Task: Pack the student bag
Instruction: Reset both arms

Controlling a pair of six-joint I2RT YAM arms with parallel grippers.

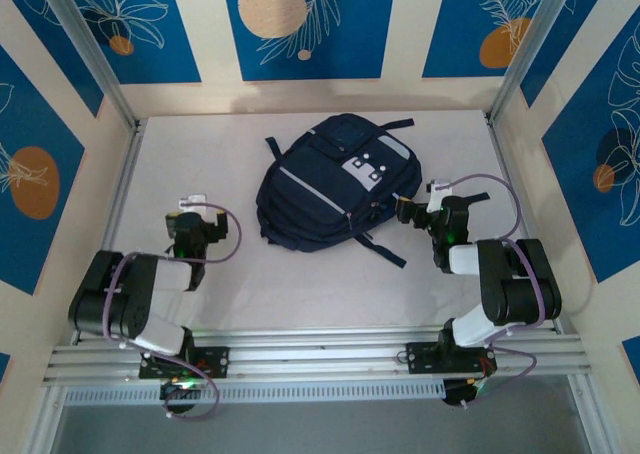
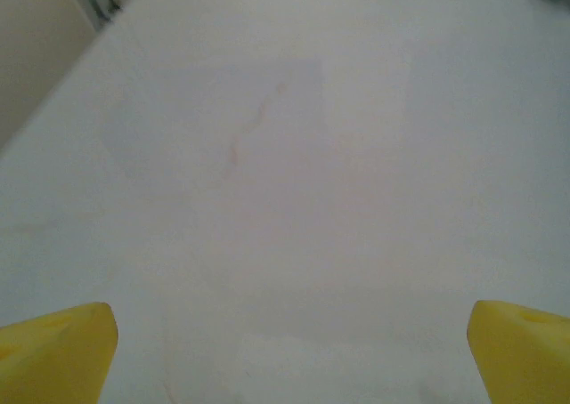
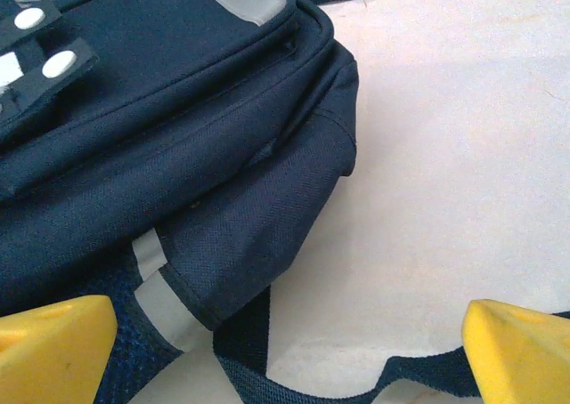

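The student bag (image 1: 335, 184) lies flat in the middle of the white table, dark navy with a grey diagonal stripe and a small white patch. One black strap (image 1: 385, 249) trails toward the front right. My right gripper (image 1: 407, 212) is open just right of the bag's lower corner. In the right wrist view that corner (image 3: 223, 173) and a looping strap (image 3: 258, 368) lie ahead of the open gripper (image 3: 289, 351), with nothing between its yellow fingertips (image 3: 521, 351). My left gripper (image 1: 197, 206) stands open over bare table left of the bag, and its yellow fingertips (image 2: 58, 351) stand wide apart.
Walls with blue patterned panels (image 1: 300, 24) enclose the table on three sides. Aluminium posts (image 1: 90, 54) stand at the back corners. A metal rail (image 1: 320, 359) carrying both arm bases runs along the near edge. A faint pink mark (image 2: 258, 119) shows on the tabletop.
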